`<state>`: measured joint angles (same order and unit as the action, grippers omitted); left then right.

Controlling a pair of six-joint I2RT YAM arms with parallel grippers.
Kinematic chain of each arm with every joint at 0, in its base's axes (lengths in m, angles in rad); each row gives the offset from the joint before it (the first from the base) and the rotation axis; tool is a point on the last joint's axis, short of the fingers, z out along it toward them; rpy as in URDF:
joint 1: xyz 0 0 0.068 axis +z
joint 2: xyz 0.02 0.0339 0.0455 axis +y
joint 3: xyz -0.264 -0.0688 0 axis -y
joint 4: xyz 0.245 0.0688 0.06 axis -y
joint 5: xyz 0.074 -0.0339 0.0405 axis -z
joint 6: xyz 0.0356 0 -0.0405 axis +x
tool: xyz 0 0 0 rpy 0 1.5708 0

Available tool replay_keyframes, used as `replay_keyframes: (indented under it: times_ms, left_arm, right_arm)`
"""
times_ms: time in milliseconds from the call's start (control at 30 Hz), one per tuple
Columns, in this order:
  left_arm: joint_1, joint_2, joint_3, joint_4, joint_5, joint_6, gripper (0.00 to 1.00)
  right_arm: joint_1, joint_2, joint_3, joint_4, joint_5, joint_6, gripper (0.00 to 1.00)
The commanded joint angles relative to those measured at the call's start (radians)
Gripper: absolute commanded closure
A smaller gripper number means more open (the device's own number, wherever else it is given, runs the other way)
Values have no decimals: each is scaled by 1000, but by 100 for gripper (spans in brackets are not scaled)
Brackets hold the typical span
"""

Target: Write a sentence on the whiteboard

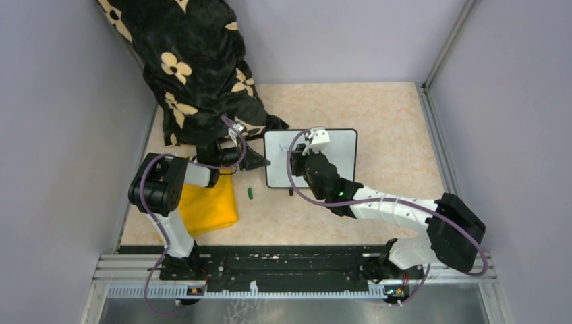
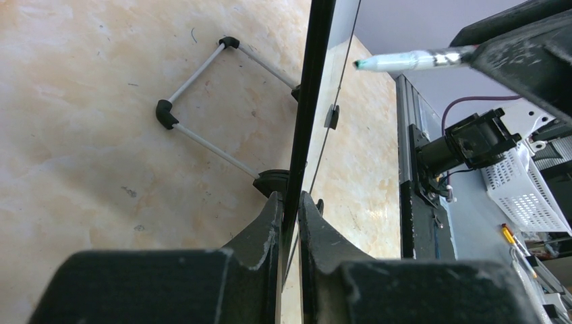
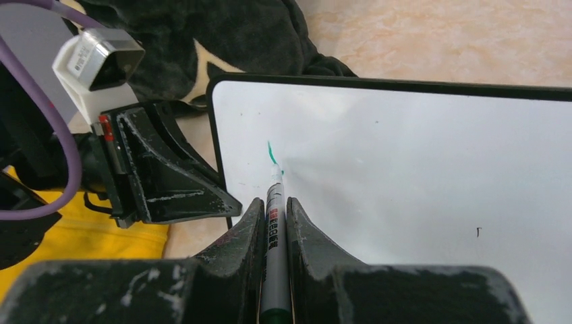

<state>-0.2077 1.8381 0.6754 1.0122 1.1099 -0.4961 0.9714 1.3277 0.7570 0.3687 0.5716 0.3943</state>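
Note:
The whiteboard [image 1: 337,154] stands on the table, white with a thin black frame. My left gripper [image 1: 260,160] is shut on its left edge; in the left wrist view the frame [image 2: 307,101] runs edge-on between the jaws of that gripper [image 2: 291,202]. My right gripper [image 3: 273,202] is shut on a grey marker [image 3: 274,229] with a green end. The marker's tip is just off the board [image 3: 418,169] near its left edge. Of the sentence, only one short green stroke [image 3: 271,154] shows above the tip. The same marker [image 2: 405,62] appears from the side in the left wrist view.
A black cloth with cream flowers [image 1: 195,61] lies heaped at the back left, touching the left arm. A yellow folded cloth [image 1: 206,206] sits under the left arm. A small green cap [image 1: 249,194] lies near it. The board's wire stand [image 2: 195,101] rests behind it. Grey walls enclose the table.

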Motion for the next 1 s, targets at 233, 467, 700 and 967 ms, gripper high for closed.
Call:
replay_keyframes:
  times_ms: [233, 467, 700, 967]
  left_arm:
    - [-4, -1, 11, 20, 5, 5, 98]
    - [-4, 1, 11, 22, 5, 4, 98]
    - [-4, 1, 10, 22, 5, 4, 99]
    - [-4, 2, 11, 22, 5, 4, 99]
  right_arm:
    - [-33, -57, 34, 44, -3, -3, 100]
    - [-44, -39, 30, 50, -9, 8, 100]
    - [-49, -20, 24, 50, -22, 17, 100]
    - [-50, -9, 9, 25, -40, 35, 100]
